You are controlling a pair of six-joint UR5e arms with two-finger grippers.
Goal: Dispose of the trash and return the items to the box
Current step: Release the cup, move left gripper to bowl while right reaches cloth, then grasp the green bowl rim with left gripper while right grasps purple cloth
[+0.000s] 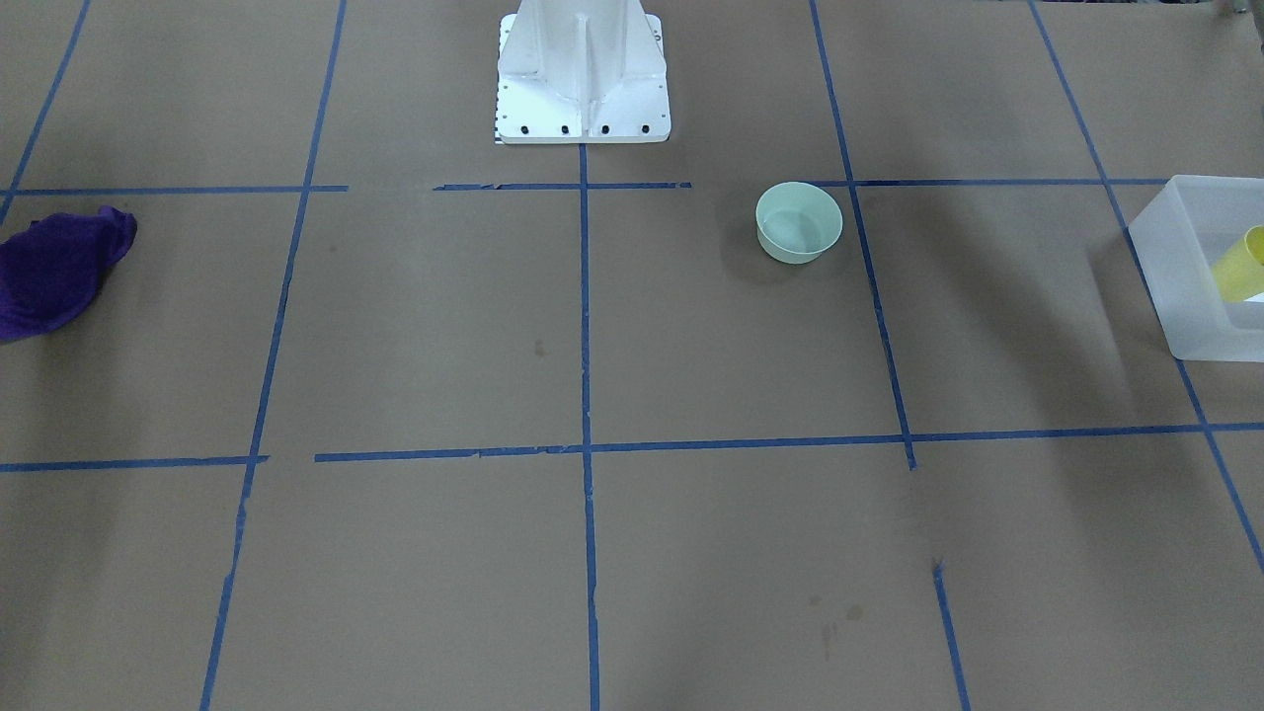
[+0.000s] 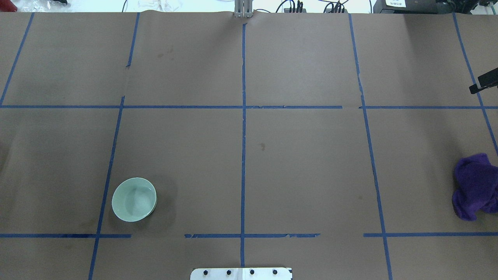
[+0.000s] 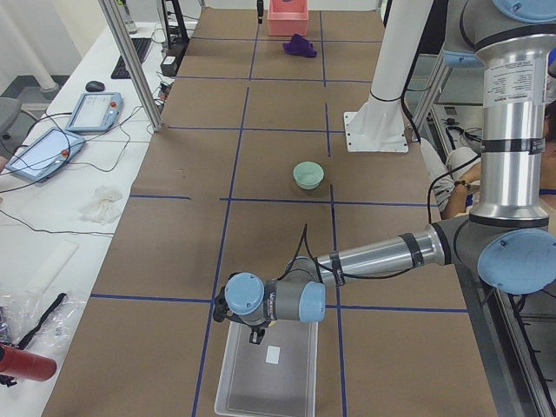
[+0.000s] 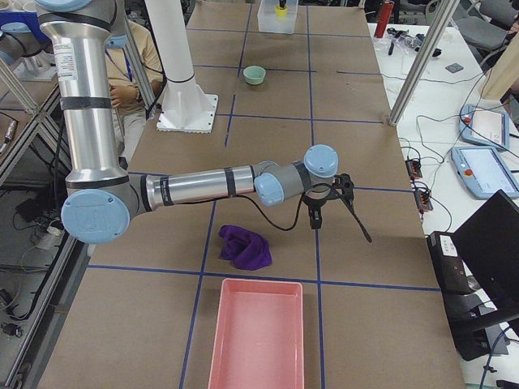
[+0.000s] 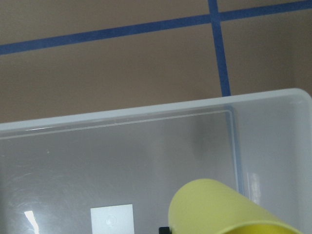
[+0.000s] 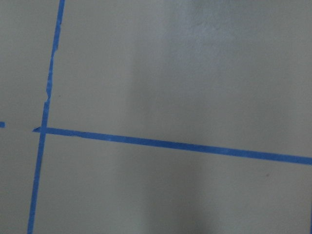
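Jaws, both pairs: I cannot tell. Dropped so tilted, the small yellow plastic cup may bounce out of the frosted rectangular plastic bin.

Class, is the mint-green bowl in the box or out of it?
Out. The bowl sits upright on the table, apart from the box.

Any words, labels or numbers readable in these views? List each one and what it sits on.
No text can be read.
White label on the box: looks blank.
Printed sticker on the left arm: too blurred.
White tag on dark equipment beyond the table: too small.
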